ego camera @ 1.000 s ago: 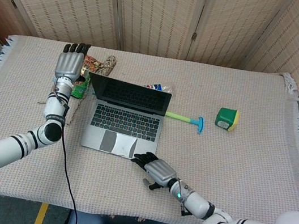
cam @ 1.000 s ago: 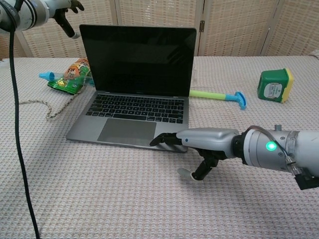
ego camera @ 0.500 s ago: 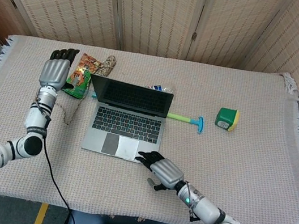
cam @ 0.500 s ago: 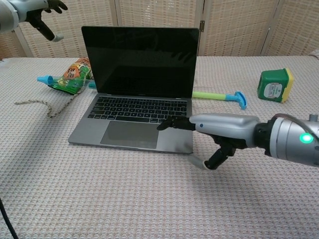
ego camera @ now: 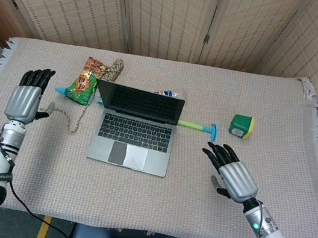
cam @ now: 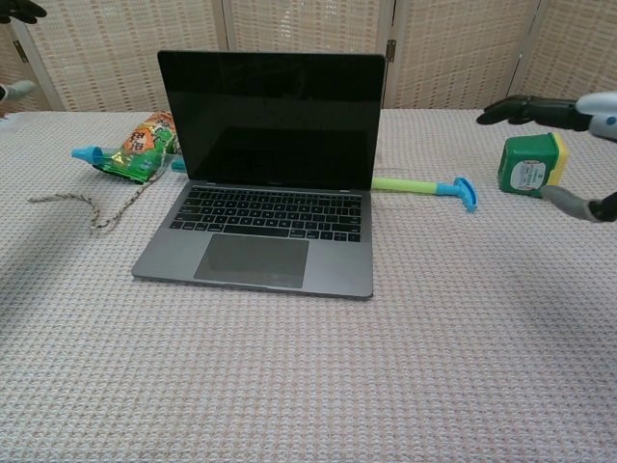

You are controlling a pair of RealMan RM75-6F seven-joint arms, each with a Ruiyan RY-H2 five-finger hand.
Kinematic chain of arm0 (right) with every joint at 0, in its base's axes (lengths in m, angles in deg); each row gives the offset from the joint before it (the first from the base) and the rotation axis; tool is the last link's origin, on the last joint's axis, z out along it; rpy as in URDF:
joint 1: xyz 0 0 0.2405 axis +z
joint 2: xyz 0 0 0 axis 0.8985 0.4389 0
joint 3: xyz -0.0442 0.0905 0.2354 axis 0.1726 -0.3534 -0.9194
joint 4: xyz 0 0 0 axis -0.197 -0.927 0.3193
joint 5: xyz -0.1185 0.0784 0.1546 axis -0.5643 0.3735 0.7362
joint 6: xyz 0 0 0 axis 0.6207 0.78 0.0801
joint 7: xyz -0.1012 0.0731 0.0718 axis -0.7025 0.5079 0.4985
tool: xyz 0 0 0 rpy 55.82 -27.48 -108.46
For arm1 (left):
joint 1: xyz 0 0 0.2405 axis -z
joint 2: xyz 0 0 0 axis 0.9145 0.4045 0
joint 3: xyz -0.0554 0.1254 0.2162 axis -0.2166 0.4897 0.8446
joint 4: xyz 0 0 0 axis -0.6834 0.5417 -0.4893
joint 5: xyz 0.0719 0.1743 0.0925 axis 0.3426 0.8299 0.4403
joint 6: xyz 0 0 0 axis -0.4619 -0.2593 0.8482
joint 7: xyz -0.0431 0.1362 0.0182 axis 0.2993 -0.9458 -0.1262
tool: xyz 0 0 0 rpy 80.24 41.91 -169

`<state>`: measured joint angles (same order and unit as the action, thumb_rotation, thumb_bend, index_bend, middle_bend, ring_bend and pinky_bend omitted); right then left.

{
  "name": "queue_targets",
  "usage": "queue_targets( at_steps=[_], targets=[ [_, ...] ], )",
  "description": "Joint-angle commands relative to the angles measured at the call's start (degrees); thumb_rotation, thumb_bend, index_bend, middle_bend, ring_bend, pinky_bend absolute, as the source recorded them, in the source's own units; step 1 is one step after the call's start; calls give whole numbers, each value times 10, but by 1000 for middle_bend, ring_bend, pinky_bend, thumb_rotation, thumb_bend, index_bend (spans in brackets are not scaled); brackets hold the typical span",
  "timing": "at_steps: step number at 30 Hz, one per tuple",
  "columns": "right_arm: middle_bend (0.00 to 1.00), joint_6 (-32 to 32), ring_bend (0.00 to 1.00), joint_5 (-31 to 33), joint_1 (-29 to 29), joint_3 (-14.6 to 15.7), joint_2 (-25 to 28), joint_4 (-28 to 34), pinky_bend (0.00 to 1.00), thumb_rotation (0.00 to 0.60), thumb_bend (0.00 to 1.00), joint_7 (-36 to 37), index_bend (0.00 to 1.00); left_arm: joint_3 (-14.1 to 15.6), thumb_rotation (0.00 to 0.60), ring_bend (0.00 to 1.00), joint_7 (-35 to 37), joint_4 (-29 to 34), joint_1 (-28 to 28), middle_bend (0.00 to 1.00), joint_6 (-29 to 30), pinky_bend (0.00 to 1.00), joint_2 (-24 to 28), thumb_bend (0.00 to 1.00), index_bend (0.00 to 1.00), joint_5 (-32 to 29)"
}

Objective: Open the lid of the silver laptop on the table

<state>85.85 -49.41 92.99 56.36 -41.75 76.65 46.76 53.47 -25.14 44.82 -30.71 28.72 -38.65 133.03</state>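
Note:
The silver laptop (ego camera: 134, 133) (cam: 265, 231) sits mid-table with its lid upright and its dark screen facing me. My left hand (ego camera: 25, 100) hovers far to the laptop's left, fingers spread, holding nothing; only a sliver of it shows at the chest view's top left corner. My right hand (ego camera: 232, 174) floats to the right of the laptop, fingers apart and empty. In the chest view the right hand (cam: 569, 121) enters at the right edge, in front of the green container.
A snack packet (ego camera: 84, 79) (cam: 140, 145), a rope (ego camera: 80, 115) (cam: 82, 207) and a blue-tipped tool lie left of the laptop. A green and blue stick (ego camera: 197, 126) (cam: 424, 185) and a green container (ego camera: 241, 126) (cam: 530, 165) lie to its right.
Both hands pulled away from the laptop: the right hand left its front edge and rose to the right, the left swung out to the far left. The lid stays upright.

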Motion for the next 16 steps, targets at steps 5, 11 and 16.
queue_targets(
  at_steps=[5, 11, 16],
  targets=[
    [0, 120, 35, 7, -110, 24, 41, -9, 0, 600, 562, 4, 0, 96, 600, 7, 28, 52, -122, 88, 126, 0, 24, 466, 84, 125],
    [0, 209, 53, -7, -181, 25, 34, -44, 0, 600, 562, 57, 0, 126, 600, 7, 25, 57, -190, 88, 201, 0, 10, 465, 89, 168],
    [0, 232, 62, -31, -209, 29, 23, -77, 0, 600, 562, 89, 0, 138, 600, 7, 15, 60, -224, 89, 233, 0, 3, 465, 90, 199]
  ],
)
